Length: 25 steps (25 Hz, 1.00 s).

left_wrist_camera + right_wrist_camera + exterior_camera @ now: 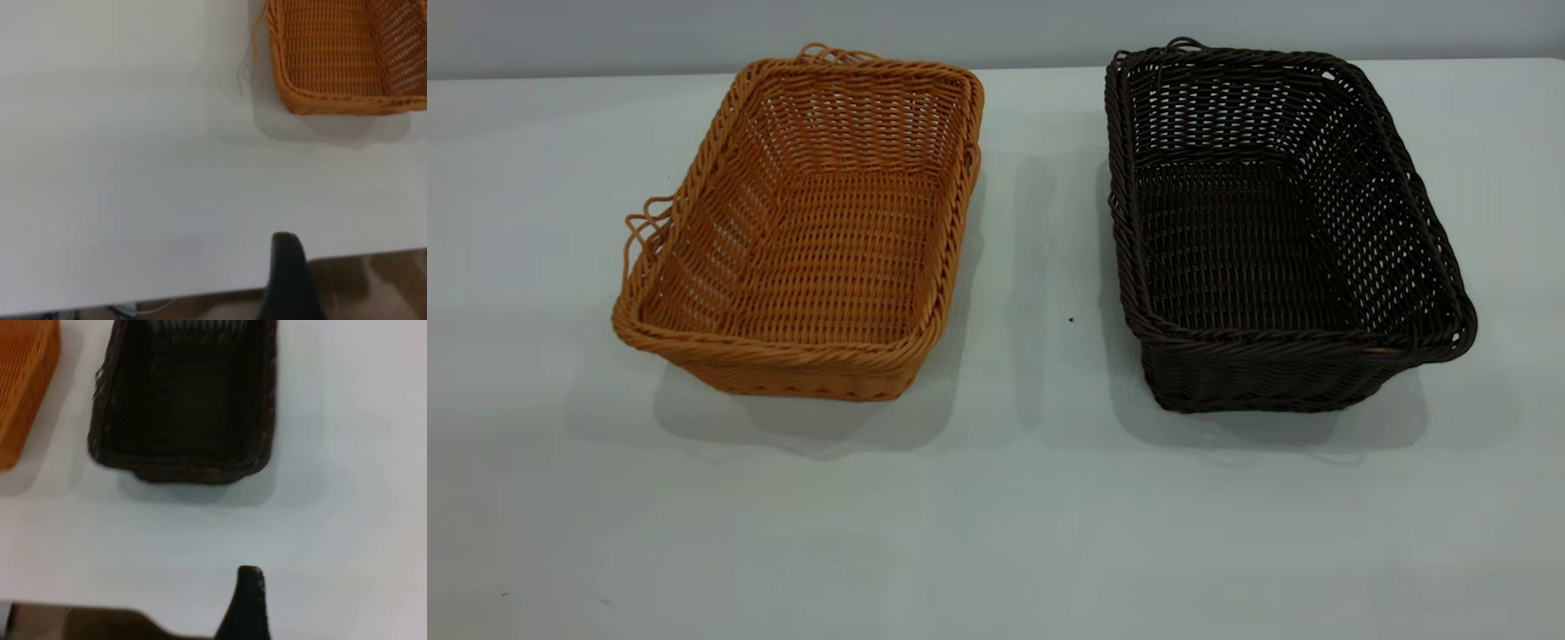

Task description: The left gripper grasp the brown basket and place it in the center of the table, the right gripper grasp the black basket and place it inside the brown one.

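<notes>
The brown basket stands on the left part of the white table, empty, with loops on its back end and left long side. It also shows in the left wrist view. The black basket stands to its right, empty, a gap of bare table between them. It also shows in the right wrist view. Neither arm shows in the exterior view. A black tip of the left gripper hangs over the table's near edge, far from the brown basket. A black tip of the right gripper hangs near the table's edge, short of the black basket.
A wide strip of bare tabletop lies in front of both baskets. The table's edge and brown floor show beneath the left gripper. A corner of the brown basket shows in the right wrist view.
</notes>
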Available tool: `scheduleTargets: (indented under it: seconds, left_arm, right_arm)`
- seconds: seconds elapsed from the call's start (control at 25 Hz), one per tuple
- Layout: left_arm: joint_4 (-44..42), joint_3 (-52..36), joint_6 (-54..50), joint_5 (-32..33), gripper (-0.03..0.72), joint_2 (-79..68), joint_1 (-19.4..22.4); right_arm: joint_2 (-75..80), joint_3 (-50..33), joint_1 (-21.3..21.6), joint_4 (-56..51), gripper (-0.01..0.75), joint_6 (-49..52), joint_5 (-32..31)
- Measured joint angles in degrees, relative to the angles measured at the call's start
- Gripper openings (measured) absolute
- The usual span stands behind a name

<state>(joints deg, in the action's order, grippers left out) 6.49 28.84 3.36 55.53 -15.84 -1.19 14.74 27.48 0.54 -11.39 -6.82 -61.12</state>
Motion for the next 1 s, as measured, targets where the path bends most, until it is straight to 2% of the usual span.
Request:
scheduleTargets:
  seconds: [0.2,0.4,0.48,0.56,0.72,0.88,1.0]
  left_arm:
    - [0.0,2.0,3.4,-12.9,0.542,-15.9,0.0]
    - [0.0,6.4,6.0,-24.1,0.554,-30.8,0.0]
    - [0.0,8.7,6.5,-26.8,0.555,-36.0,0.0]
    - [0.0,11.1,6.7,-28.9,0.555,-41.2,0.0]
    - [0.0,14.9,6.9,-31.3,0.555,-49.1,0.0]
    - [0.0,17.6,6.9,-32.4,0.555,-54.3,0.0]
    - [0.1,18.8,6.9,-33.1,0.555,-57.5,0.0]
  right_arm:
    - [15.9,0.3,0.0,-12.1,0.623,-8.4,6.7]
    - [34.3,0.3,-0.3,-29.4,0.621,-22.5,10.3]
    - [42.4,0.3,-2.6,-35.6,0.615,-28.5,13.3]
    - [49.5,0.5,-7.8,-40.5,0.612,-31.5,17.4]
    - [63.7,2.7,-18.4,-44.1,0.603,-27.9,25.2]
    - [76.6,5.7,-20.5,-50.8,0.593,-16.0,27.8]
    - [84.3,7.3,-20.5,-62.4,0.591,-14.1,29.1]
